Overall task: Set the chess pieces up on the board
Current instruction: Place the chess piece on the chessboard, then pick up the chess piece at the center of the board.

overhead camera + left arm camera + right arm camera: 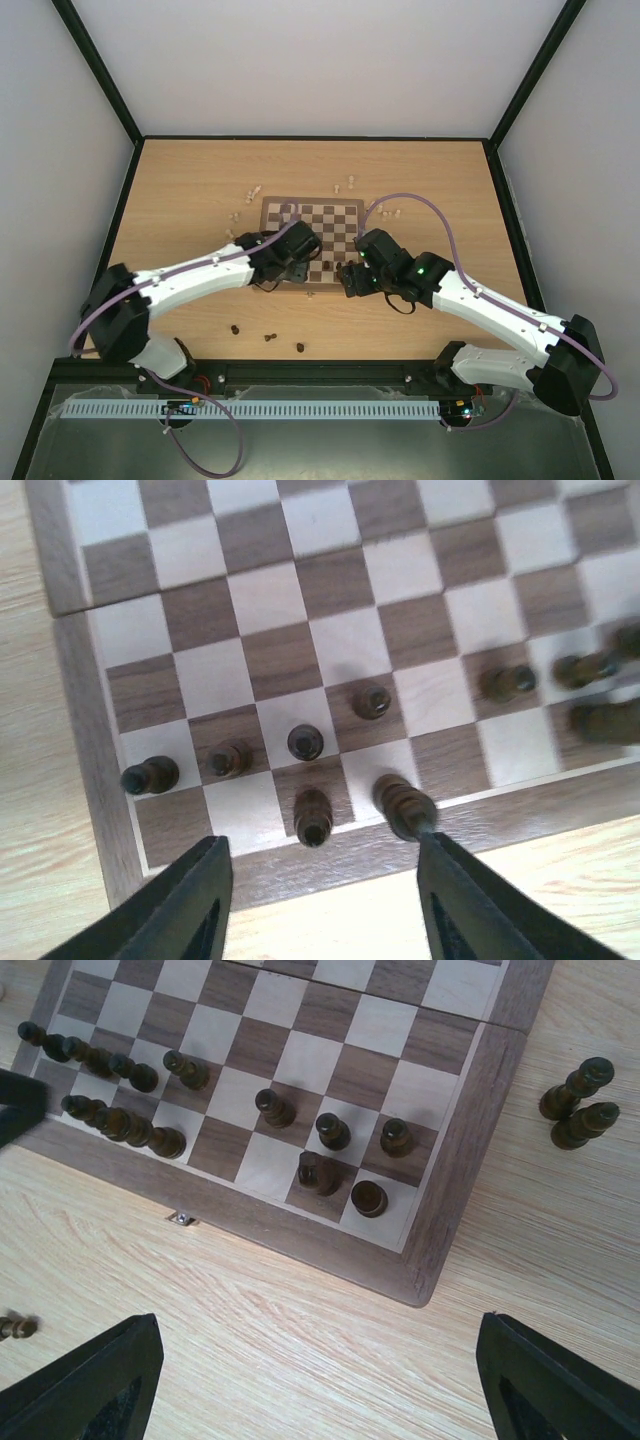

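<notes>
The board (318, 217) lies mid-table. Several dark chess pieces stand on its two near rows, seen in the left wrist view (305, 742) and in the right wrist view (274, 1108). My left gripper (325, 895) is open and empty over the board's near edge at the left corner. Its right fingertip (440, 855) appears right beside the top of a dark piece (403, 806); I cannot tell whether they touch. My right gripper (320, 1380) is open and empty over bare table in front of the board's near right corner (420, 1280).
Two dark pieces (575, 1105) stand on the table right of the board. Loose dark pieces lie near the front edge (270, 337), and one shows in the right wrist view (15, 1328). Pale pieces are scattered behind the board (255, 190) and by its far right corner (385, 212).
</notes>
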### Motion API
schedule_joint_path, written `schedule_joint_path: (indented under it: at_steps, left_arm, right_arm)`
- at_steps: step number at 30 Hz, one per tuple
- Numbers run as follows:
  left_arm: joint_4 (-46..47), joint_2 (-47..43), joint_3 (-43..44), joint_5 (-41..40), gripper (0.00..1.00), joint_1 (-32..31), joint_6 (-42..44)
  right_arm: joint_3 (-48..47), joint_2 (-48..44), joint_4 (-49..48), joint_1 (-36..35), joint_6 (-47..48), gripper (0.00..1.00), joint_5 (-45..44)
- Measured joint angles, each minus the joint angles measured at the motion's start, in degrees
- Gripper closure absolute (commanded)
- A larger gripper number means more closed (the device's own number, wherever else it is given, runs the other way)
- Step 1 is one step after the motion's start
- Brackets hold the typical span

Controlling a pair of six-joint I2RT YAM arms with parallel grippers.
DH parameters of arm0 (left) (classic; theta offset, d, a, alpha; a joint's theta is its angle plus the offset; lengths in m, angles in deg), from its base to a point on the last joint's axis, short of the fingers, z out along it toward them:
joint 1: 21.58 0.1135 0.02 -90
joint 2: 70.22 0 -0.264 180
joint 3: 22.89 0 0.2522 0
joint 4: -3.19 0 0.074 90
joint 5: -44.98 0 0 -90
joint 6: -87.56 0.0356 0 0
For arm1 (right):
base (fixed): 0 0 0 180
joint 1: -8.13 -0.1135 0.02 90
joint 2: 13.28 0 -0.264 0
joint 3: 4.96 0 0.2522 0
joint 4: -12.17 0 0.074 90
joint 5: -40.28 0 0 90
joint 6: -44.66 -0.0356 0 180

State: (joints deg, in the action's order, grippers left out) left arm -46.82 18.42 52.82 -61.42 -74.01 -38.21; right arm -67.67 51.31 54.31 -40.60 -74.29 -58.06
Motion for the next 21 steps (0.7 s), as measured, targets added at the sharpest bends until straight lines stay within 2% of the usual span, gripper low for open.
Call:
schedule_joint_path:
  at_steps: [5,6,7,8,14,17,21]
  left_arm:
    - [0.3,-11.3,-0.6,0.5,0.2,0.0,0.2]
    - [0.6,-13.7,-1.0,0.7,0.15,0.0,0.5]
    - [1.1,-16.9,-2.0,1.3,0.04,0.0,0.5]
    - [1.5,-19.9,-3.0,1.9,0.01,0.0,0.3]
    - [4.0,-29.4,-9.9,5.9,0.01,0.0,0.4]
    - [5.0,-30.9,-12.8,7.5,0.01,-0.3,0.3]
    - [5.8,-32.3,-15.5,9.2,0.01,-0.7,0.2]
  right_arm:
    - [0.0,0.0,0.1,0.4,-0.5,0.1,-1.9]
    - [-0.1,0.0,0.1,0.9,-0.5,0.1,-2.2]
    - [-0.2,0.0,0.2,1.6,-0.6,0.1,-2.4]
    - [-0.5,0.3,0.5,2.9,-0.7,0.11,-2.4]
    - [-4.8,4.4,0.5,11.6,-1.0,0.23,-1.4]
    - [-8.1,8.9,0.4,14.9,-1.0,0.32,-0.8]
    - [-11.3,15.4,0.0,17.4,-0.7,0.37,0.3]
